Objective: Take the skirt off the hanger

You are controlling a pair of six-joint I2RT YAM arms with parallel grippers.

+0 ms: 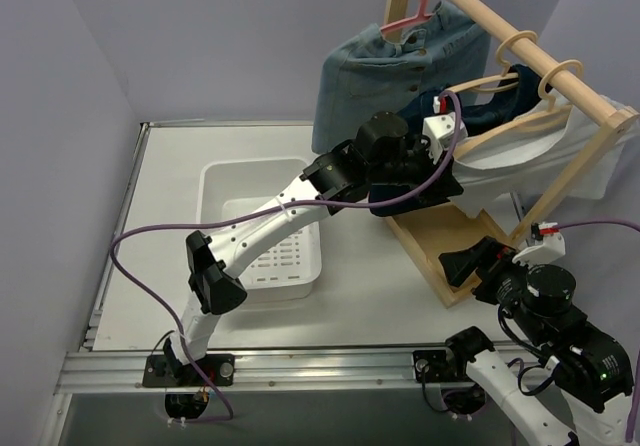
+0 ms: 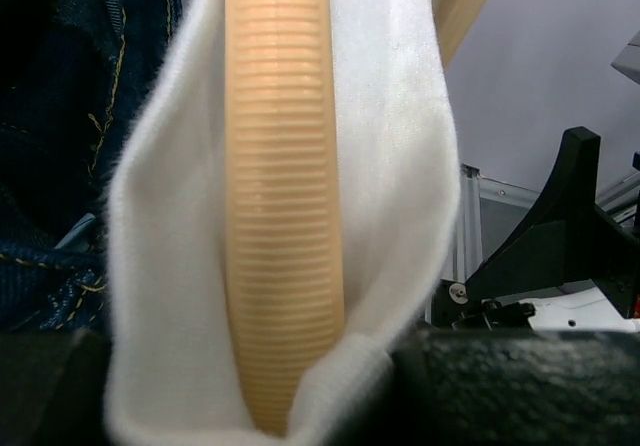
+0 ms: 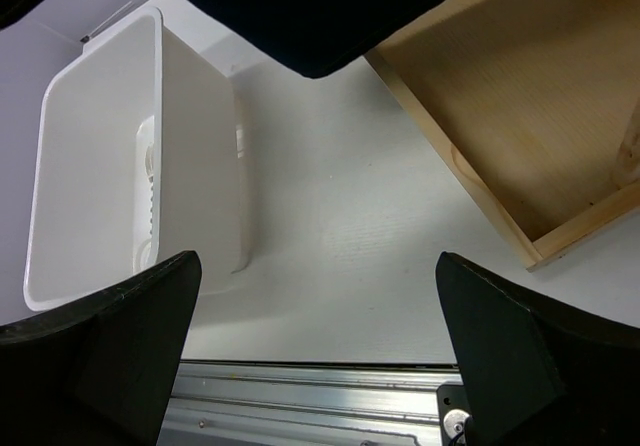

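Note:
A white skirt (image 1: 520,166) hangs on a beige ribbed hanger (image 1: 545,116) on the wooden rail (image 1: 530,51) at the right. My left gripper (image 1: 450,181) is at the skirt's upper edge. In the left wrist view the white cloth (image 2: 400,166) wraps the hanger's arm (image 2: 285,216), and both sit between the fingers of the left gripper (image 2: 260,396), which press on the cloth. My right gripper (image 1: 470,266) is open and empty, high over the table in front of the rack; it also shows in the right wrist view (image 3: 315,336).
A light denim garment (image 1: 400,66) hangs on a pink hanger (image 1: 415,11), and a dark denim garment (image 1: 490,111) hangs beside the white skirt. The rack's wooden base (image 1: 440,241) lies under them. A white basket (image 1: 262,228) stands on the table to the left.

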